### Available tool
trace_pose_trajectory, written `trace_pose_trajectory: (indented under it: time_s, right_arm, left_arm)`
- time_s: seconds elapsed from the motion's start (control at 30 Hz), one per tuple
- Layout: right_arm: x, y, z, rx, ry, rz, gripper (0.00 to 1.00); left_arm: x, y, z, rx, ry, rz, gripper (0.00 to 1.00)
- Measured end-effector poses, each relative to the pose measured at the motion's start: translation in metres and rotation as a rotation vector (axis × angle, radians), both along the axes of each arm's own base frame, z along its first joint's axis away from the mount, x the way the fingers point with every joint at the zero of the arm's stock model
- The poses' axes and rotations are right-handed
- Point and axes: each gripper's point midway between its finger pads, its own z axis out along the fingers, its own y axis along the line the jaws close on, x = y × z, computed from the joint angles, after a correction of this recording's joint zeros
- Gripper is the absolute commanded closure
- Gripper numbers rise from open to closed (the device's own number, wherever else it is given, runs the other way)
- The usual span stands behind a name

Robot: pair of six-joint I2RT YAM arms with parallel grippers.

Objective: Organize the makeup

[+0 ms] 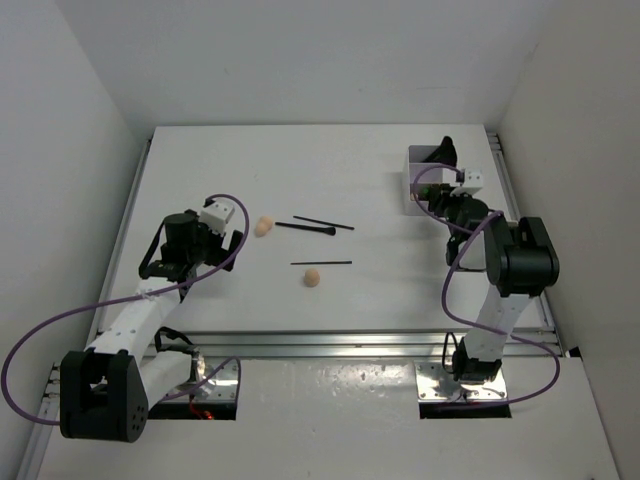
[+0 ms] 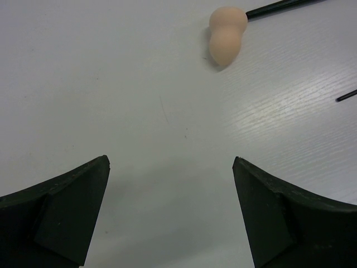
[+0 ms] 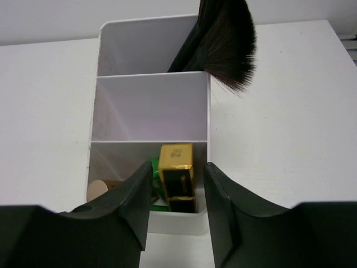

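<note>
**LOOSE SPONGE: POSITION RELATIVE TO THE LEFT JAWS**

The peach gourd-shaped foam sponge (image 2: 227, 36) is located loose on the white table (image 1: 200, 170), just beside the handle end of a black makeup brush. In the left wrist view it is found ahead of the left gripper (image 2: 170, 164) and offset to the right of the jaw centre line. Its long axis is directed roughly away from the gripper, across the closing direction. The left jaws are spread wide and nothing is held.

A second peach sponge (image 1: 312, 277) is placed nearer the table centre. The left arm is judged the nearer to both, so a forward advance with a sideways correction would be required.

The right gripper (image 3: 177, 166) is positioned over the translucent white compartmented box (image 3: 150, 111). Its jaws are parted, and the black-and-gold lipstick (image 3: 177, 178) is seen between them, apparently untouched.
</note>
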Motion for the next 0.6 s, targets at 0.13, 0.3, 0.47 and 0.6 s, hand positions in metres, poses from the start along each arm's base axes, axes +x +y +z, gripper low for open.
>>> trace_pose_trajectory:
  time_s: [0.13, 0.3, 0.47, 0.6]
  right_arm:
    - [-0.006, 0.0, 0.013, -0.005, -0.019, -0.002, 0.42]
    - [-0.012, -0.008, 0.061, -0.023, -0.093, -0.049, 0.2]
    - [-0.02, -0.008, 0.088, -0.043, 0.007, -0.056, 0.0]
    - [-0.005, -0.001, 0.107, -0.074, 0.186, -0.014, 0.0]
  left_arm:
    - [0.0, -0.001, -0.001, 0.014, 0.001, -0.02, 0.01]
    - [0.008, -0.006, 0.002, 0.037, 0.028, -0.076, 0.01]
    - [0.039, -0.02, 0.015, 0.02, 0.058, -0.148, 0.0]
    - [0.073, -0.04, 0.012, 0.007, 0.125, -0.2, 0.0]
